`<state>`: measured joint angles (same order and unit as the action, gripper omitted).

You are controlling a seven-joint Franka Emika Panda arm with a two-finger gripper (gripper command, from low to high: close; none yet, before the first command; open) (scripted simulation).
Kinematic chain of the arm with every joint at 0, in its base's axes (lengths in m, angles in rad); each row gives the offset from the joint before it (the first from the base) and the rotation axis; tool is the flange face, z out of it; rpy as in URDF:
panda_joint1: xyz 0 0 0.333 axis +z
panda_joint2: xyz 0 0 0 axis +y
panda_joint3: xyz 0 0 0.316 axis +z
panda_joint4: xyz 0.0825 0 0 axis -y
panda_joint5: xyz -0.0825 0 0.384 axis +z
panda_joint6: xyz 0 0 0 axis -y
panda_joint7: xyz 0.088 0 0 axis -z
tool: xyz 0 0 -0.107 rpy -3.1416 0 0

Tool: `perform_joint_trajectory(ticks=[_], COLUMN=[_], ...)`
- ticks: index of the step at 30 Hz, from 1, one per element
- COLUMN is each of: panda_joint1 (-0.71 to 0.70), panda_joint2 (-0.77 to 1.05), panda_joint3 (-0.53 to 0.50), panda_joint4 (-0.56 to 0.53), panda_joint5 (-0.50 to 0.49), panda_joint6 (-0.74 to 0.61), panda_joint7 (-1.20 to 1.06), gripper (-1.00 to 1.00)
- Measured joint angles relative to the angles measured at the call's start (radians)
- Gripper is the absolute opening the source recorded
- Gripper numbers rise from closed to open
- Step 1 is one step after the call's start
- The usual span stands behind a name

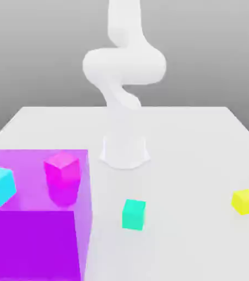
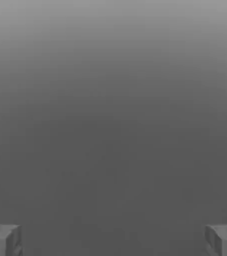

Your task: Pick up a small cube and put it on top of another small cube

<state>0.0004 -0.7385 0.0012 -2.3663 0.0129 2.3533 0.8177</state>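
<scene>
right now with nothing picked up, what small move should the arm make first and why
Probably swing the open gripper over and down toward the teal-green cube. The hand view shows the fingers wide apart with nothing between them, and in the exterior view that cube sits alone on the white table, apart from the yellow cube toward that view's right, so it looks free to grasp.

The white arm [image 1: 124,66] looks like smooth, matt plastic. The table [image 1: 203,142] is a plain, matt white surface. The teal cube [image 1: 134,214] at lower centre and the yellow cube [image 1: 244,201] at right seem flat, untextured plastic. The large magenta block [image 1: 33,241] at lower left appears glossy, perhaps translucent.
</scene>
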Motion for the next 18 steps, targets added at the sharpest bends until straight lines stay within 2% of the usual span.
perform_joint_trajectory(ticks=[14, 18], panda_joint1=[0.006, -0.002], panda_joint2=[0.435, 0.65], panda_joint3=[0.06, 0.084], panda_joint4=[-0.451, -0.572], panda_joint5=[0.049, 0.021], panda_joint6=[0.365, 0.533], panda_joint7=[0.154, 0.235], gripper=[0.0, 0.0])
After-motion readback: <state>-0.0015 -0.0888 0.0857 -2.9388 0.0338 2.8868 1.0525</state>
